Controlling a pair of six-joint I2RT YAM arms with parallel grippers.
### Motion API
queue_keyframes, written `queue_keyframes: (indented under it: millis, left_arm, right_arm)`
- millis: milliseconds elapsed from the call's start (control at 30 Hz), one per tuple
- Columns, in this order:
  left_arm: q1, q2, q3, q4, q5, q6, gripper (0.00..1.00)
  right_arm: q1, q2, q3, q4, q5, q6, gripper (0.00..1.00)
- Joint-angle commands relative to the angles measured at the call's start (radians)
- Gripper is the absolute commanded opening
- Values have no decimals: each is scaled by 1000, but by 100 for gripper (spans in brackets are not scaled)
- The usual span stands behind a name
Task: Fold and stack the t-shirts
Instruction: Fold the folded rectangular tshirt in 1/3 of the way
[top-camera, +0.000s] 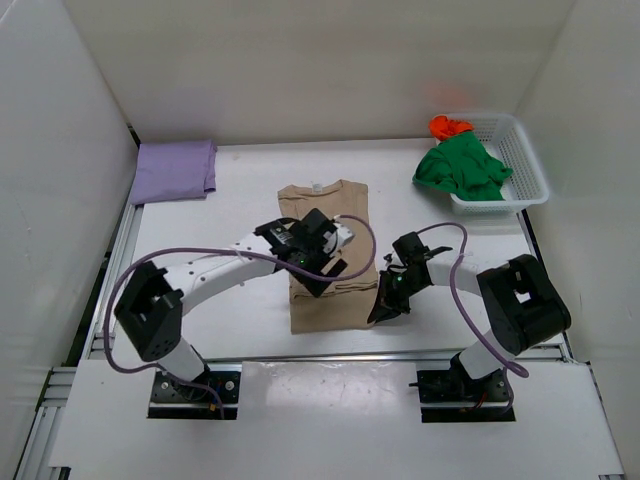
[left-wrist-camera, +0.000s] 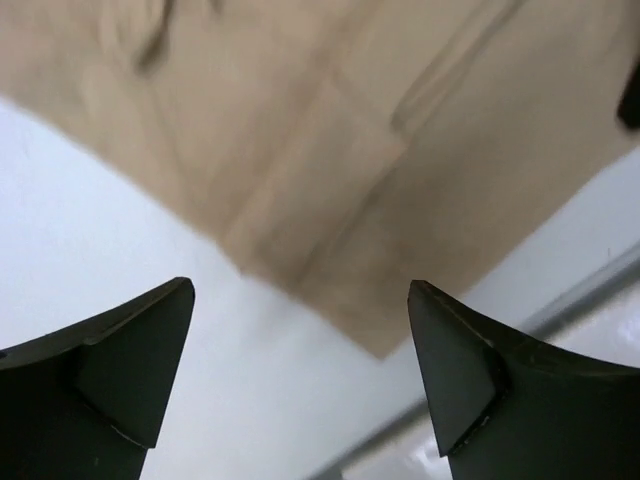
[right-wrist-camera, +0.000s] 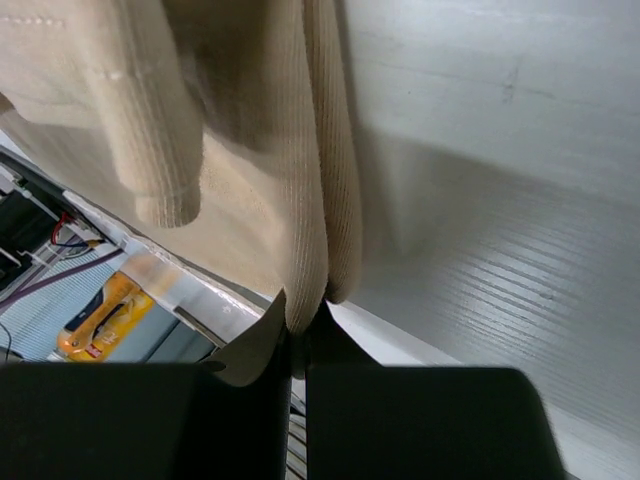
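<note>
Top view: tan t-shirt (top-camera: 325, 205) lies mid-table (top-camera: 240, 200), long axis far-to-near, collar toward the far edge. Left gripper (top-camera: 325, 268) hangs over its middle. Right gripper (top-camera: 383, 305) sits at its near right edge, holding still while your left arm moves. Purple t-shirt (top-camera: 175, 170) is folded at the far left corner; green t-shirt (top-camera: 462, 170) and orange t-shirt (top-camera: 448, 126) sit in the basket (top-camera: 530, 160), far right.
Left wrist: jaws wide apart, empty, shirt corner below.
Right wrist: jaws pinched on tan cloth.
</note>
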Motion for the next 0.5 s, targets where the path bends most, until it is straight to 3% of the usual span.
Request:
queue_keyframes:
  millis: [0, 233, 467]
  left_arm:
    - [-12, 96, 59, 115, -111, -1, 100]
    - [-90, 274, 122, 200, -134, -1, 100]
    - [-130, 247, 92, 200, -88, -1, 100]
  right_arm:
    - [4, -31, -10, 1, -10, -10, 0]
    - [4, -40, -39, 24, -10, 19, 0]
    - [4, -49, -57, 34, -10, 28, 0]
